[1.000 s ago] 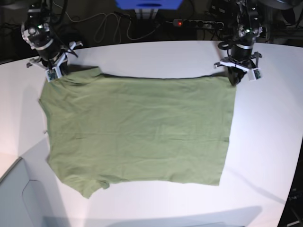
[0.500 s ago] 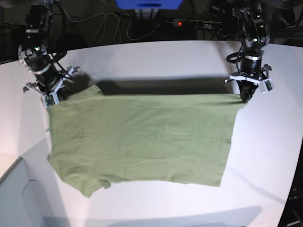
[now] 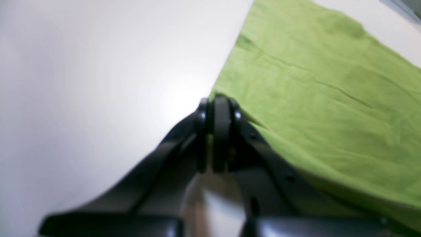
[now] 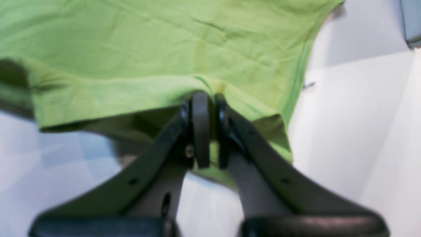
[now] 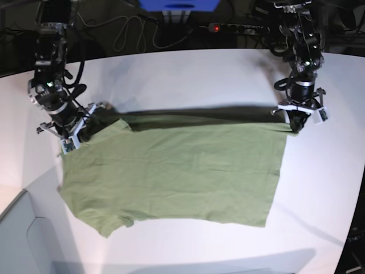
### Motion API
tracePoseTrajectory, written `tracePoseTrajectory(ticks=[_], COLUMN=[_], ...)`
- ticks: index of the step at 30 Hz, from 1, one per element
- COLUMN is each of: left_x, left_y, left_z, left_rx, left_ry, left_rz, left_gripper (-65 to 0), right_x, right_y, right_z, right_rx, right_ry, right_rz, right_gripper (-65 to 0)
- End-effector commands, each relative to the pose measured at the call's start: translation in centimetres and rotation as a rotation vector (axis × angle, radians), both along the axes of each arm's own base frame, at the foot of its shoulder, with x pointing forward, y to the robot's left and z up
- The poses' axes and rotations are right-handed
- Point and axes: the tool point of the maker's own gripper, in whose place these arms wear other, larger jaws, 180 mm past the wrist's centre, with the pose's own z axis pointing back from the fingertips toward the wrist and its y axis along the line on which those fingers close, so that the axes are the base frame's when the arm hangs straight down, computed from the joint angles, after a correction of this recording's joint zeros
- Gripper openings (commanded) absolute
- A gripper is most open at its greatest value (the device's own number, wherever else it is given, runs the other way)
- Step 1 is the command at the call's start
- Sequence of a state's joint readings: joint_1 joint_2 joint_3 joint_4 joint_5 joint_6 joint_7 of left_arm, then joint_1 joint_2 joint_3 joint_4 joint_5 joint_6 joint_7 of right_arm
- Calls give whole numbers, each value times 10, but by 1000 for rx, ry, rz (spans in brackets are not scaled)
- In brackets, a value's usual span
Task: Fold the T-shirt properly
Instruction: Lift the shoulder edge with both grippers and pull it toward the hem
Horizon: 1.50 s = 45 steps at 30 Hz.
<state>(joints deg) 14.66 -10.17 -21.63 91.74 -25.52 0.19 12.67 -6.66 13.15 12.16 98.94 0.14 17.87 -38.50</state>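
I have the T-shirt (image 5: 171, 171) spread across the white surface (image 5: 188, 74), with its far edge lifted off it and stretched in a line between my two arms. A dark band of shadow runs on the surface just behind that raised edge. The near part of the cloth lies flat, with one sleeve (image 5: 108, 222) sticking out at the near corner on the base view's left.

My left claw (image 3: 217, 102) has its jaws pressed together on the corner of the shirt; from the wrist camera I see the green cloth running away from the tips to the right and bare surface to the left. In the base view this claw (image 5: 295, 127) sits at the far right corner of the shirt, pointing down.

My right claw (image 4: 205, 98) is likewise clamped tight, pinching a gathered fold of cloth near the shoulder; the fabric (image 4: 164, 49) puckers at the tips and hangs below them. The hemmed edge (image 4: 301, 65) that I take for the neckline or sleeve opening curves down on the right, though the picture is too soft for me to say which. In the base view this claw (image 5: 77, 137) holds the far left corner, tilted inward.

A power strip (image 5: 236, 27) and cables (image 5: 125, 31) lie beyond the surface's far edge.
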Motion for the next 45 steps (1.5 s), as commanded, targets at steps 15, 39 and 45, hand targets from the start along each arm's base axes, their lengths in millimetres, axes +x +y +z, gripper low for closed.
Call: tracePoseTrajectory(ticks=[15,39,45], left_x=[42,84,92], left_y=[-1,2,-14], left_z=[24,19,8], left_rx=[-24,-76,-70], left_ry=[-50,-66,-33], left_rz=[-16,2,-55], left_gripper=[-650,-650,-650], right_x=[21,20,26], right_y=[-14,-11,-5], right_z=[7,6,9], right_rx=[-13,-3,16], right_ry=[-37,-39,-54], right_rz=[-7,-9,-12], right_gripper=[-649,-649,-649])
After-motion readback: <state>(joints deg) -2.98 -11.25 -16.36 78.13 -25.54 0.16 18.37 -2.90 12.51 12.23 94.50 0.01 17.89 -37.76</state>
